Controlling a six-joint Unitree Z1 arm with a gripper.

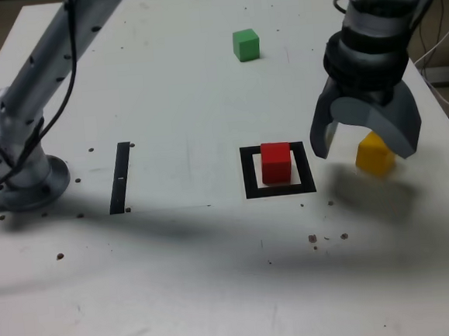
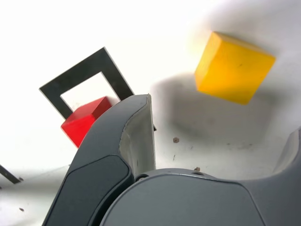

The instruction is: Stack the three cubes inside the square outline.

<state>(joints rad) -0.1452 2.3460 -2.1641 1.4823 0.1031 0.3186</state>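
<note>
The gripper (image 1: pixel 365 155) hangs wide and empty, likely to straddle the yellow cube (image 1: pixel 371 156) (three o'clock from the red cube (image 1: pixel 275 163), exterior view).

white tabletop (image 1: pixel 192 256), speckled with dark marks, softly shadowed.

- Three cubes lie apart on the tabletop (image 1: pixel 180 296), none on another.
- The framed cube (image 1: pixel 276 164) sits inside the square outline (image 1: pixel 249 174); whether its base touches the border cannot be told.
- The rear cube (image 1: pixel 246 46) lies well behind the outline, slightly left of its middle in the exterior view.
- The outer cube (image 1: pixel 373 156) lies outside the outline, to the exterior view's right.
- The straight strip (image 1: pixel 119 178) lies to the exterior view's left, between the arm's base (image 1: pixel 32 191) and the outline.
</note>
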